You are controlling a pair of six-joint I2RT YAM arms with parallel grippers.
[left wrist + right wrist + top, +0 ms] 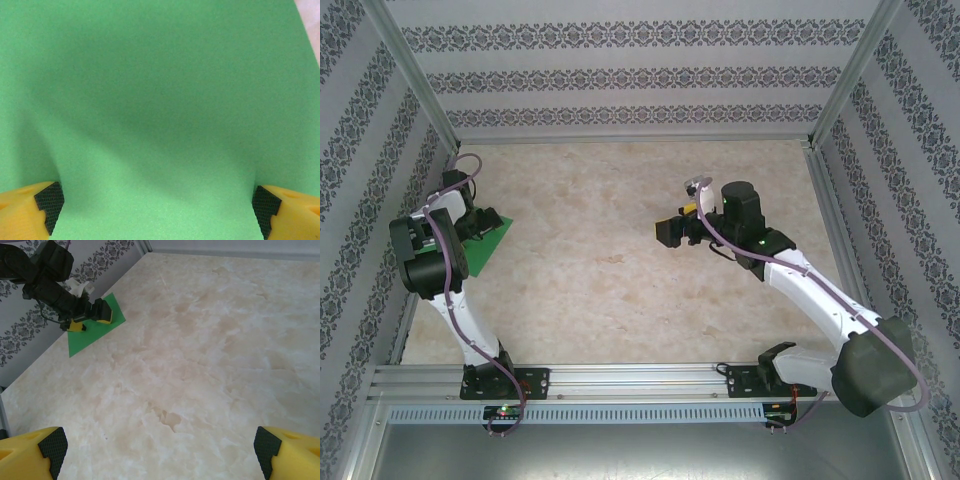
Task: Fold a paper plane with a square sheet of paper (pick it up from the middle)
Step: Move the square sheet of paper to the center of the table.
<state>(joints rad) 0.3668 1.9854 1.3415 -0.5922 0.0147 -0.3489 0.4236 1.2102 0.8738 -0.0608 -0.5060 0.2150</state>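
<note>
When taken from the near edge outward, begins at the aluminium rail [640, 378] with both arm bases bolted on, well apart. Rises from there onto the marbled beige desk [610, 290]. Follows the right arm [820, 290] up from the near right corner and inward to the right hand [667, 231], poised over the desk right of centre and pointing left. Spread wide, that one. Confirms it from the right wrist: yellow fingers with black pads [52, 447] at both lower corners, desk showing between them.

Finds, at about the same depth by the left wall, the left arm [420, 265] folded over and the left hand [470, 225] pointing down over the square sheet of paper [492, 238]. Places the sheet on the desk at its left edge, turned at an angle, one corner toward the centre and the part nearest the wall hidden under the arm. Shows the left hand spread wide too. Seen from the left wrist, has one of its own pads [50, 205] at each lower corner and bright green between them, with a soft shadowed ripple across it — not pinched. Cannot tell whether those pads touch the sheet.

Ends at the far wall [640, 80], in striped patterned wallpaper.
</note>
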